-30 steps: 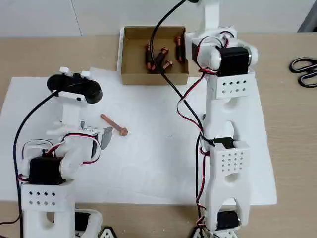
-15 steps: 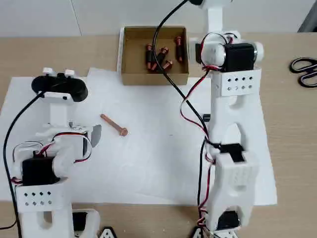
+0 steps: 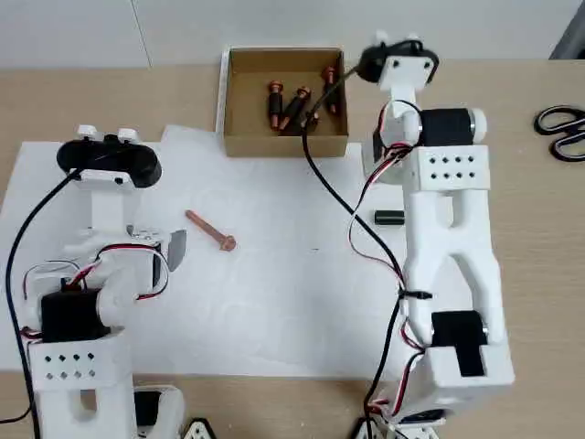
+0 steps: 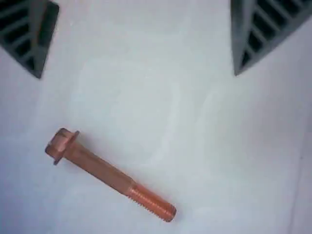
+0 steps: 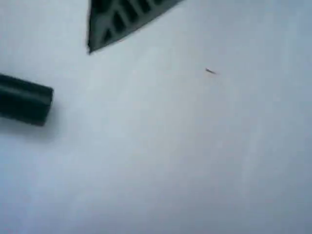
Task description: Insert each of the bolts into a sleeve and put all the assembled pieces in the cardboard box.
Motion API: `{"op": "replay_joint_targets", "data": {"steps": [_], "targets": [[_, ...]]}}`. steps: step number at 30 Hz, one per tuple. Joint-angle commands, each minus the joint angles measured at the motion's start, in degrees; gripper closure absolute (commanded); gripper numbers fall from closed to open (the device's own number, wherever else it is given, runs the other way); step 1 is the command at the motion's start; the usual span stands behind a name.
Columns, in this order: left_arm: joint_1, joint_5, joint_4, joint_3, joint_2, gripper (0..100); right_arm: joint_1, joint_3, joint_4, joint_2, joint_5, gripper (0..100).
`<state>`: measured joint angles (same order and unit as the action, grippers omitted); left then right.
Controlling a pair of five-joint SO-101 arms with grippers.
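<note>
- Wooden table [image 3: 530,229] seen from above, with a white paper sheet [image 3: 274,302] spread over it. The cardboard box [image 3: 239,142] stands at the far edge of the sheet and holds several assembled pieces [image 3: 292,105], copper bolts with dark sleeves on them.
- One loose copper bolt [image 3: 211,230] lies on the sheet just beside the left gripper [image 3: 160,245]. A black sleeve [image 3: 389,217] lies on the sheet close to the right arm [image 3: 445,183]. Black scissors [image 3: 562,128] lie on the table, well apart from the sheet.
- Left wrist view: the fingertips [image 4: 34,44] are spread wide and hold nothing. The bolt lies flat on the sheet, not touching them.
- Right wrist view: the right gripper [image 5: 117,24] is above the sheet and the sleeve lies near it, not touching. I cannot tell if this gripper is open or closed.
</note>
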<state>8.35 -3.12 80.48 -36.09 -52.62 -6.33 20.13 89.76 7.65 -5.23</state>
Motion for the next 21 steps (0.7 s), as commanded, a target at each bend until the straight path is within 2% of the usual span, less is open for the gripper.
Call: {"op": "replay_joint_targets", "data": {"steps": [1, 5, 9, 13, 21], "targets": [[0.2, 0.2, 0.3, 0.3, -0.4, 76, -0.3, -0.4, 0.0, 3.1, -15.5, 84.2], [0.2, 0.2, 0.3, 0.3, -0.4, 76, -0.5, -0.4, 1.5, 7.3, -33.7, 84.2], [0.2, 0.8, 0.4, 0.3, -0.4, 76, 0.4, -0.4, 3.5, 9.6, -45.9, 84.2], [0.2, 4.0, 0.4, 0.3, -0.4, 76, 1.5, -0.4, 2.9, 11.7, -51.0, 84.2], [0.2, 4.1, 0.4, 0.2, -0.4, 76, 3.1, 1.0, 2.0, 17.1, -57.7, 84.1]]}}
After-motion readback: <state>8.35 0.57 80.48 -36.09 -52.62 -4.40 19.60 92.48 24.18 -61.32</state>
